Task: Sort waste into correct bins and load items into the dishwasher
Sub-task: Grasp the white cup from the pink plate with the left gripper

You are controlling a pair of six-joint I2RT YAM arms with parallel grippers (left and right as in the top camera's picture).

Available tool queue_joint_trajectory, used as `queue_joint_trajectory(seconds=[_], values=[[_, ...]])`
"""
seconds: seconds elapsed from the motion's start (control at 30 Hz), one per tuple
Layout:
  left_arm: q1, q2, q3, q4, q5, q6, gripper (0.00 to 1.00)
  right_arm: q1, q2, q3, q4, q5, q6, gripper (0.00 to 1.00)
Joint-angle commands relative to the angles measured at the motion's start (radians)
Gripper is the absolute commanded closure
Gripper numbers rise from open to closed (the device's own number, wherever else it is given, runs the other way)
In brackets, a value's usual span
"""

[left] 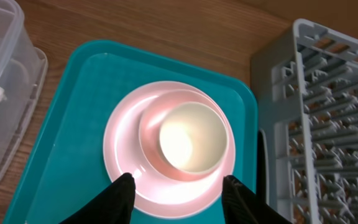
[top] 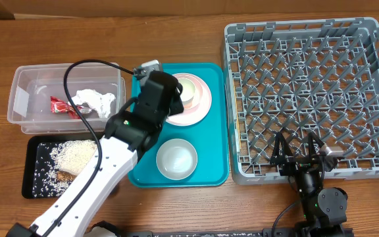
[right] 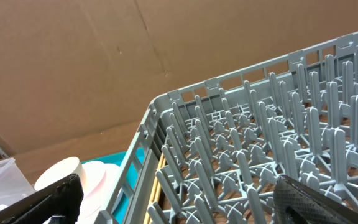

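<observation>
Left part open, right wide open, both empty: left gripper [left: 176,182] above the plate [left: 120,149], right gripper [top: 297,141] at the rack [top: 308,85]

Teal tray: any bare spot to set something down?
A strip between the plate and the teal tray rim facing the clear tub, and the corner right of the white bowl. Around the plate stack, under the left claw, it's crowded.
</observation>
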Motion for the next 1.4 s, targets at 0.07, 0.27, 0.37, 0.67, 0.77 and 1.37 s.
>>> queue_joint_trajectory(seconds=[0.07, 0.27, 0.37, 0.67, 0.77, 1.37], values=[[0.026, 0.101, 0.014, 0.049, 0.016, -0.017, 0.54, 0.006, -0.009, -0.011, 0.005, 0.003, -0.006, 0.0], [0.029, 0.216, 0.014, 0.1, 0.039, -0.017, 0.55, 0.006, -0.009, -0.011, 0.005, 0.003, -0.006, 0.0], [0.029, 0.259, 0.014, 0.114, 0.042, -0.017, 0.55, 0.006, -0.009, -0.011, 0.005, 0.003, -0.006, 0.0], [0.029, 0.337, 0.014, 0.134, 0.04, -0.017, 0.55, 0.006, -0.009, -0.011, 0.005, 0.003, -0.006, 0.0], [0.029, 0.339, 0.014, 0.134, 0.038, -0.017, 0.55, 0.006, -0.009, -0.011, 0.005, 0.003, -0.006, 0.0], [0.029, 0.341, 0.014, 0.144, 0.039, -0.017, 0.8, 0.006, -0.009, -0.011, 0.005, 0.003, -0.006, 0.0]])
